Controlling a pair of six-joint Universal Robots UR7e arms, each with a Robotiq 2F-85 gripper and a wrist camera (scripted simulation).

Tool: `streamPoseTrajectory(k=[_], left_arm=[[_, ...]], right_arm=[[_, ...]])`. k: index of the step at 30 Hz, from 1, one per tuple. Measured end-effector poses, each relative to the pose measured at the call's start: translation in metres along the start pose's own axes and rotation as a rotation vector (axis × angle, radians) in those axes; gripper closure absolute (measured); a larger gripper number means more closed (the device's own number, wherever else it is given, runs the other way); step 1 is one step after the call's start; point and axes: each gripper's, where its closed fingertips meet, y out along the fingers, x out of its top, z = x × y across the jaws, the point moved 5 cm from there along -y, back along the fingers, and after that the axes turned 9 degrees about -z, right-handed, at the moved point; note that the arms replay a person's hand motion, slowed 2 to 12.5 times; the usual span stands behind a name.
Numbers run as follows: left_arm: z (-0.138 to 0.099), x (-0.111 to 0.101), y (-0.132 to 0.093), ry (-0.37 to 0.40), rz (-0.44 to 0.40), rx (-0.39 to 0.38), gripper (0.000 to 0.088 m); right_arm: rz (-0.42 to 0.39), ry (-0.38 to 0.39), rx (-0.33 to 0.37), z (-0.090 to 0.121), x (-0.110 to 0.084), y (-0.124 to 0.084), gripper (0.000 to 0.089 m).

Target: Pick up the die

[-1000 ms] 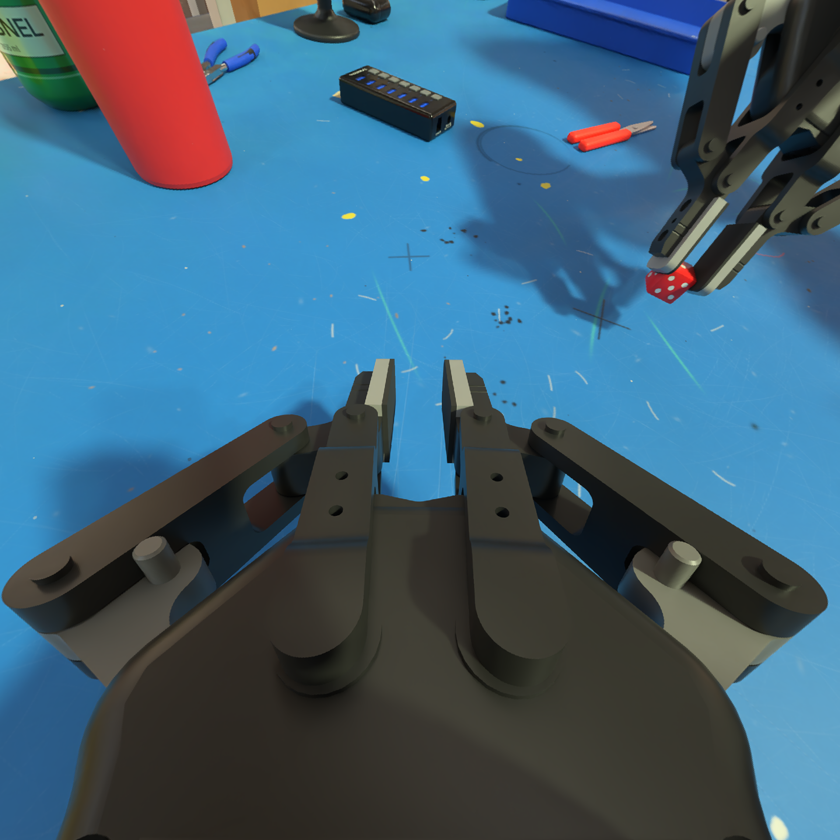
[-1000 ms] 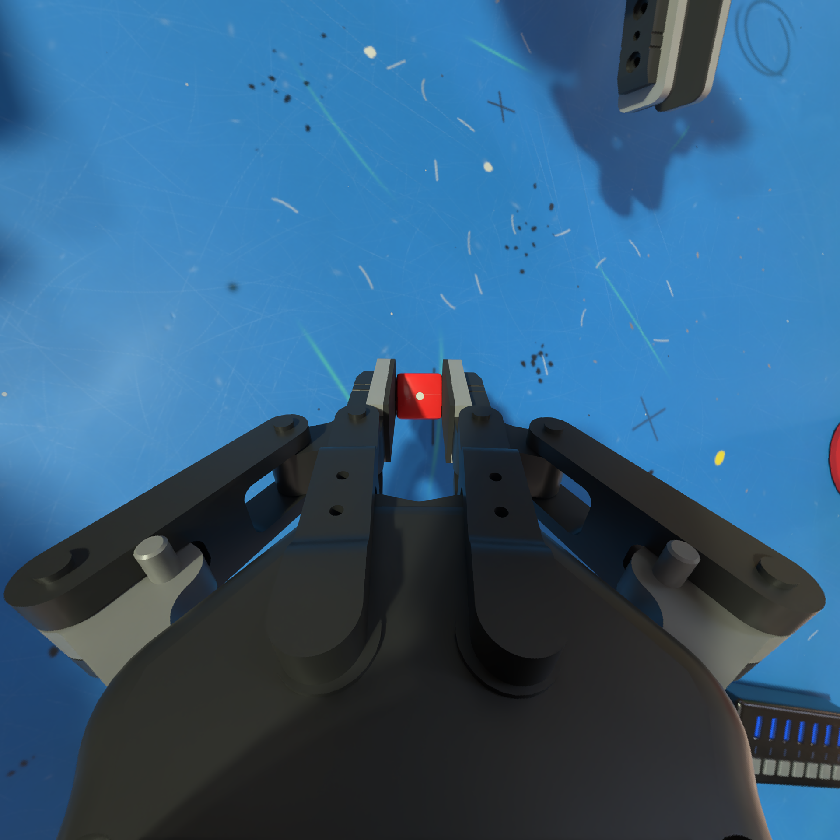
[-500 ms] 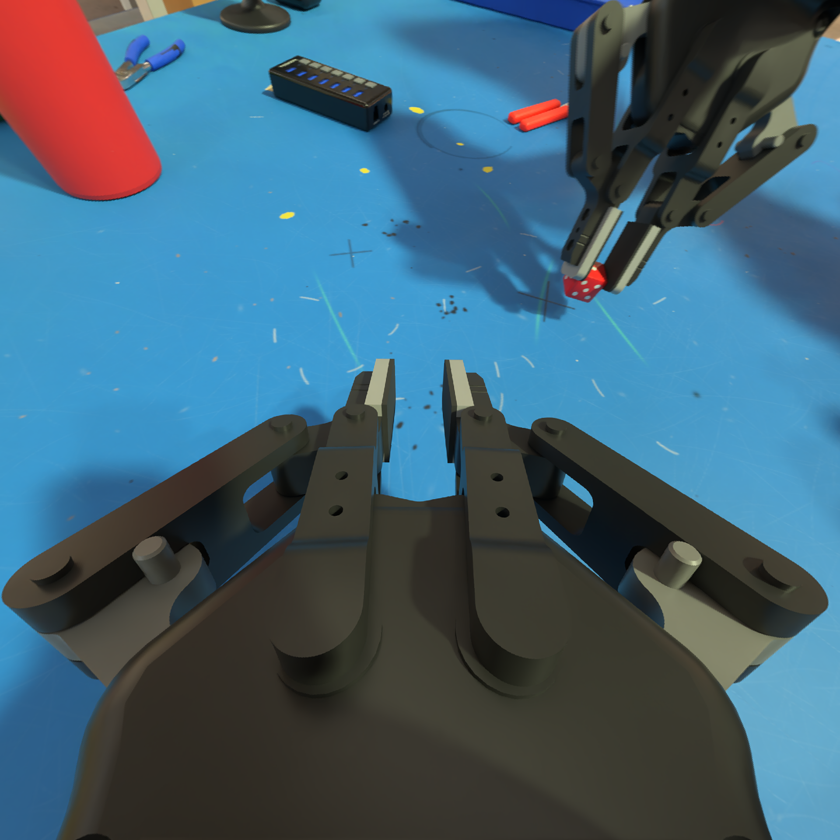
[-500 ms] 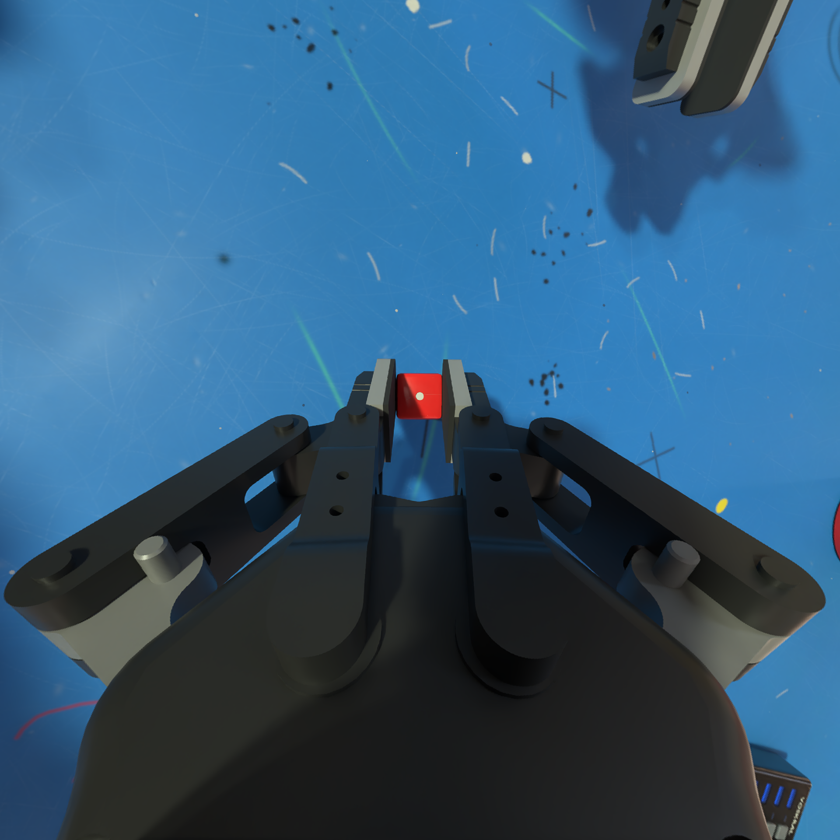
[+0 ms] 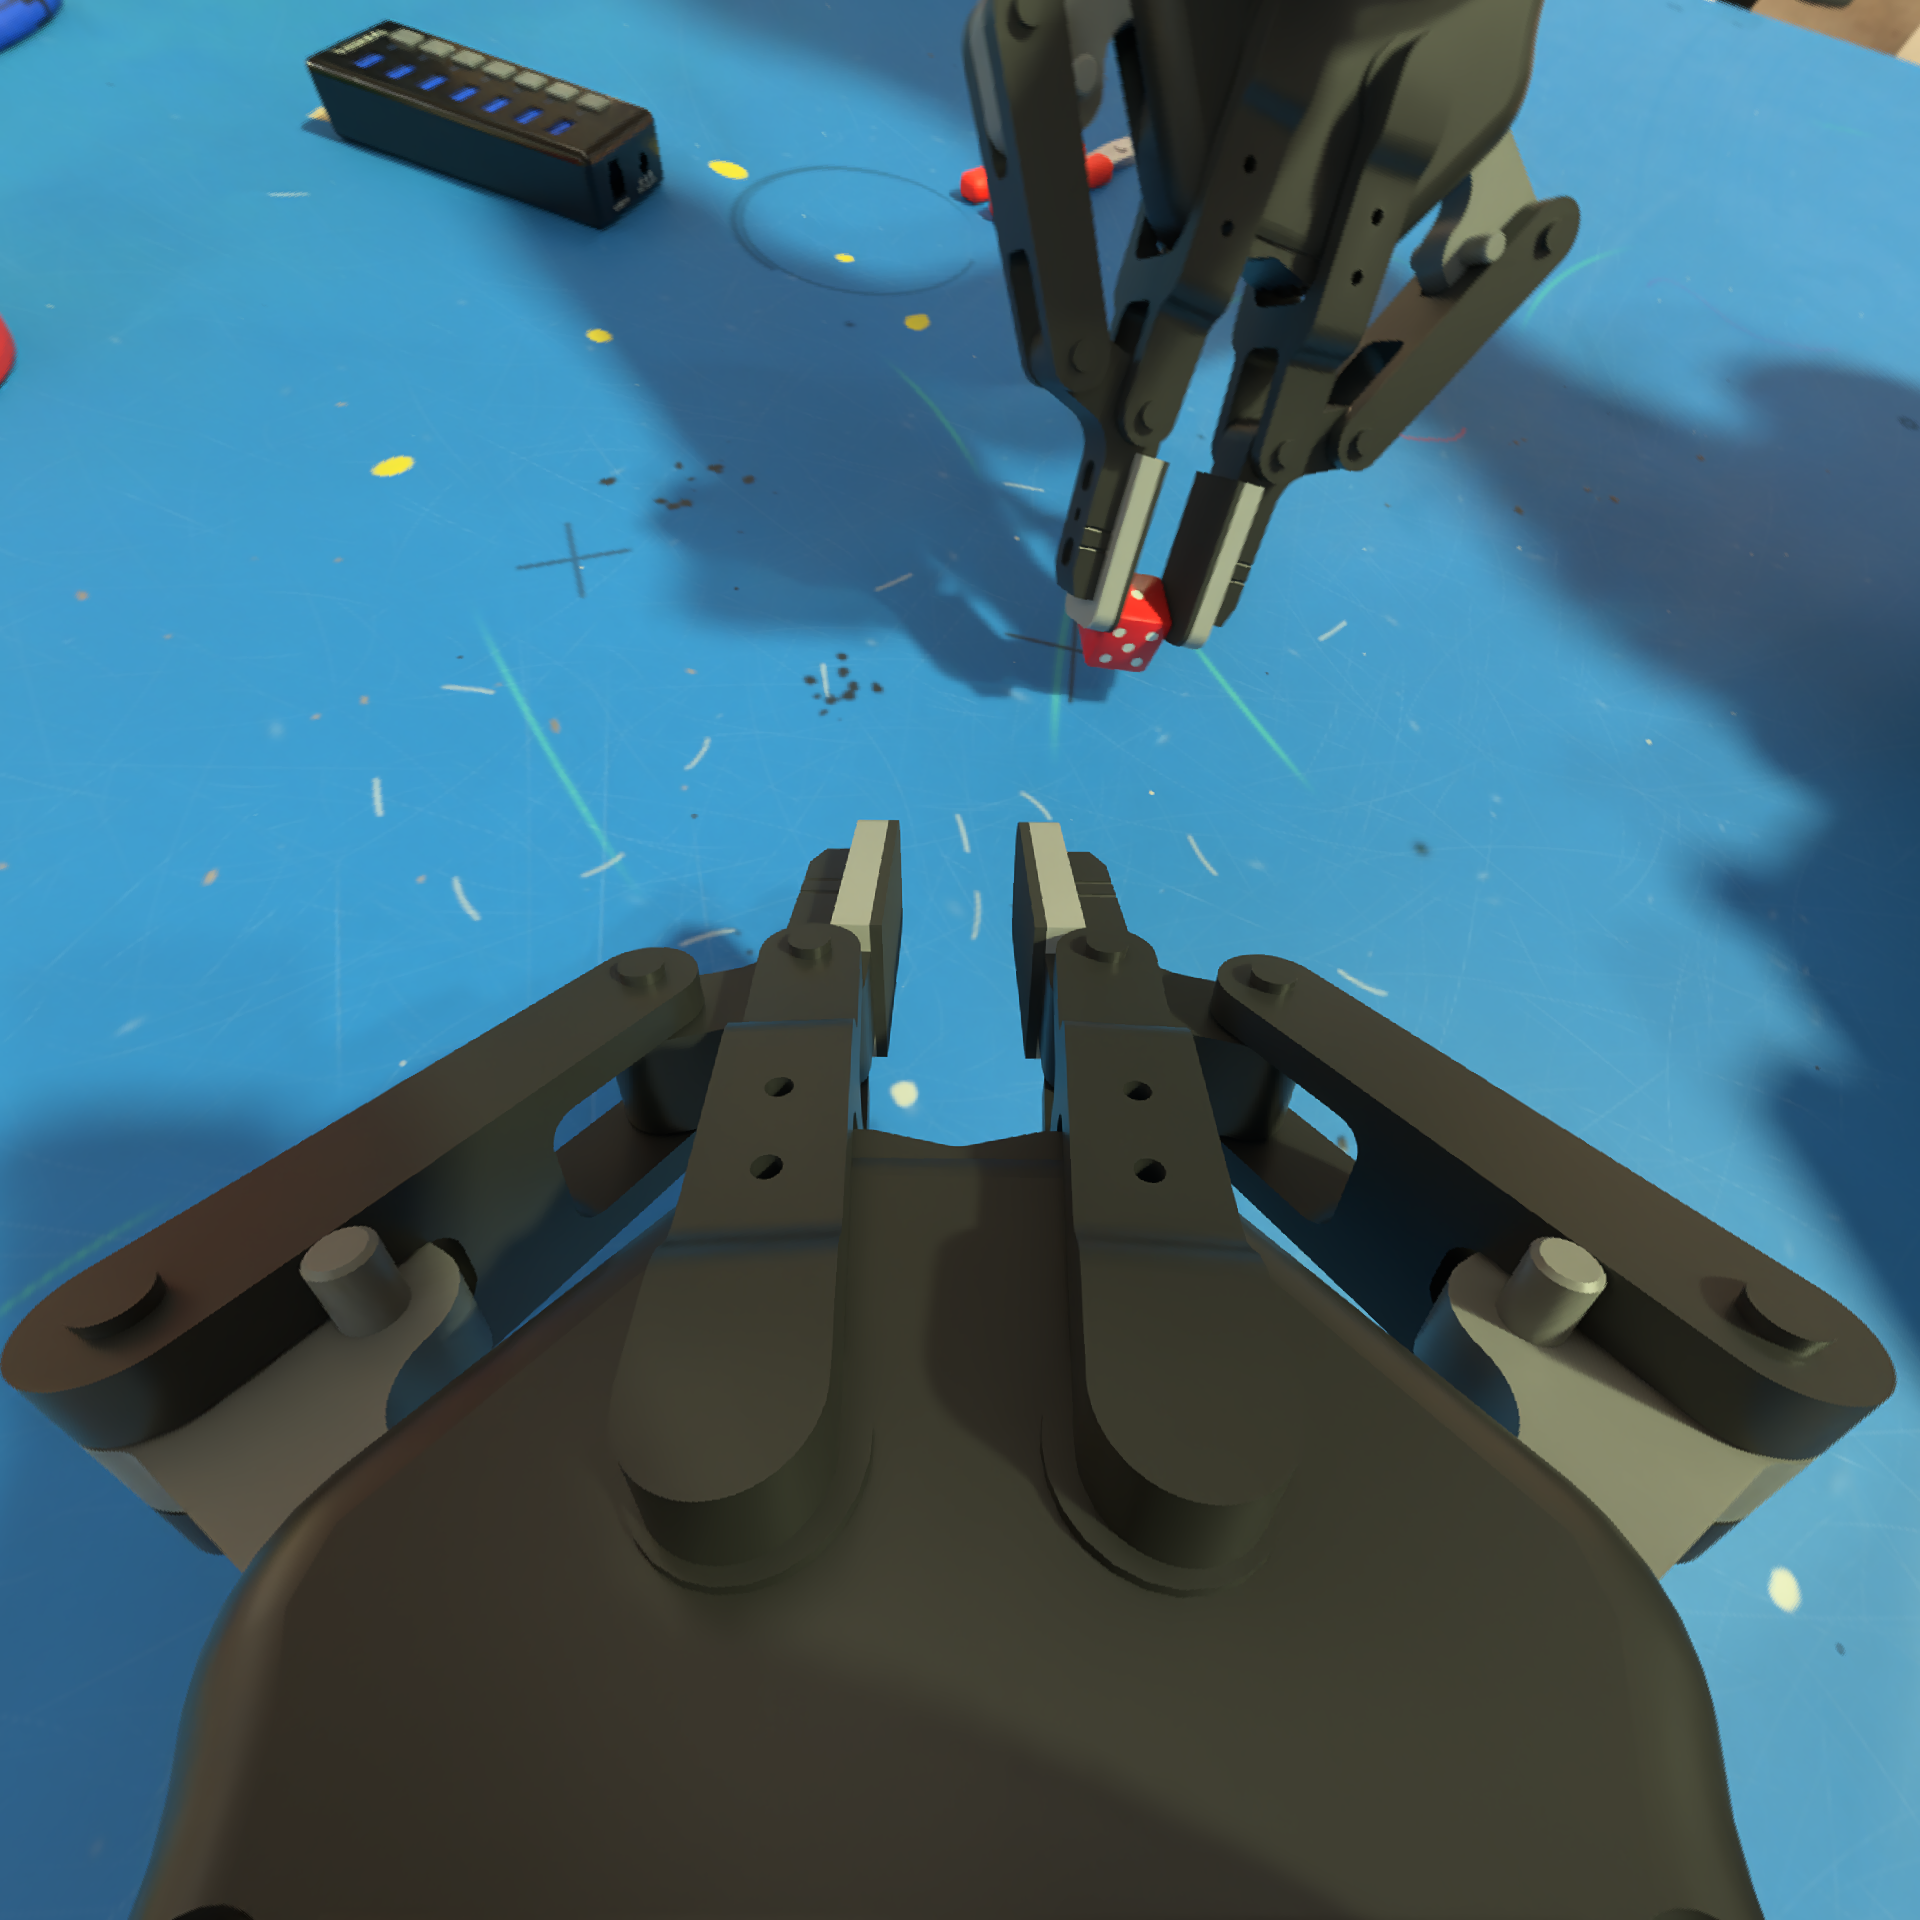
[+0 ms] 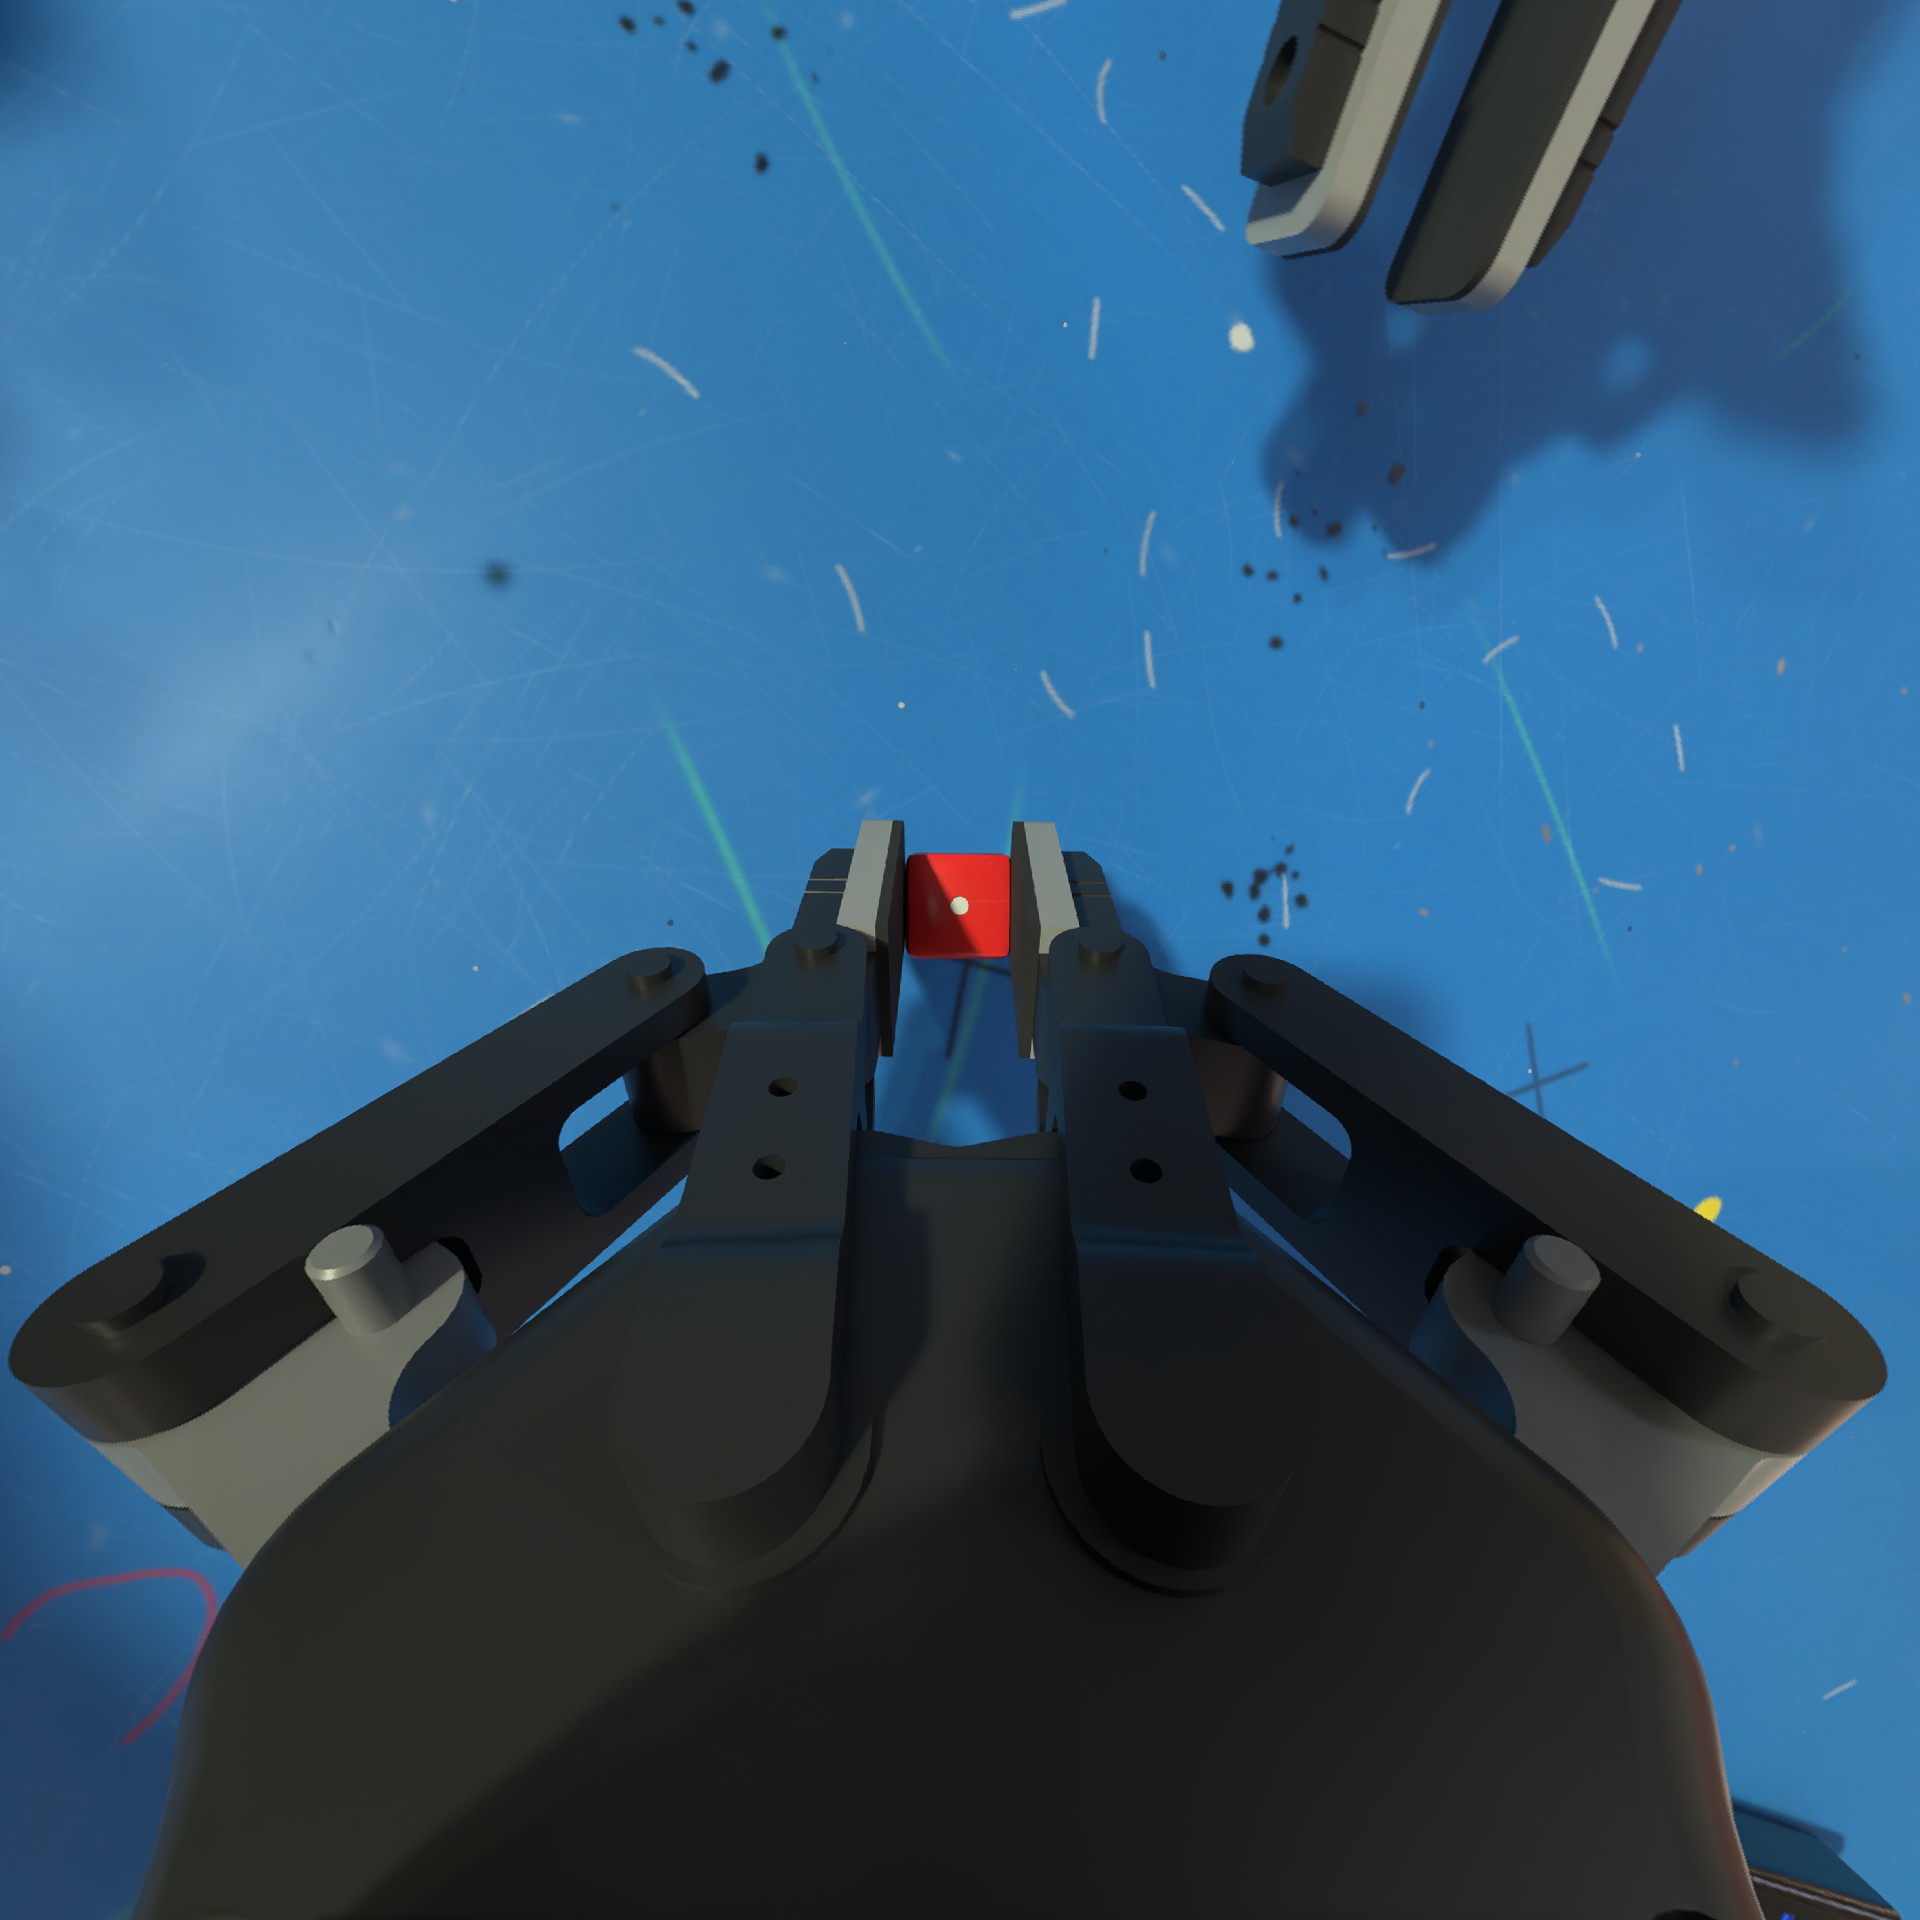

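Note:
The die [image 6: 956, 904] is a small red cube with white dots. My right gripper [image 6: 956, 862] is shut on it, one pad against each side. In the left wrist view the right gripper [image 5: 1138, 623] points down from the upper right and holds the die [image 5: 1122, 634] just above the blue table [image 5: 312, 727], over its own shadow. My left gripper [image 5: 956, 862] is empty, its fingers a narrow gap apart, low over the table a short way in front of the die. Its fingertips [image 6: 1320, 208] show at the top right of the right wrist view.
A black hub with blue lights [image 5: 483, 120] lies at the far left. A red-handled tool [image 5: 977, 185] is partly hidden behind the right gripper. A red object's edge [image 5: 3, 353] shows at the left border. The table bears scratches, specks and drawn marks.
In the left wrist view the right gripper with the die has shifted from the far right towards the middle and looks closer. The grip on the die is unchanged. The left fingers keep the same gap.

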Motion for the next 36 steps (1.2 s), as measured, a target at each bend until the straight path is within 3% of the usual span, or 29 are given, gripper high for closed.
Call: streamPoseTrajectory(k=[16, 36], left_arm=[[-0.018, 0.001, 0.015, 0.09, 0.06, -0.061, 0.0682], [-0.025, 0.008, 0.022, 0.1, 0.043, -0.096, 0.0682]], right_arm=[[0.017, -0.011, 0.019, 0.001, 0.0, 0.004, 0.0712], [0.031, -0.021, 0.024, 0.002, -0.002, 0.006, 0.0712]])
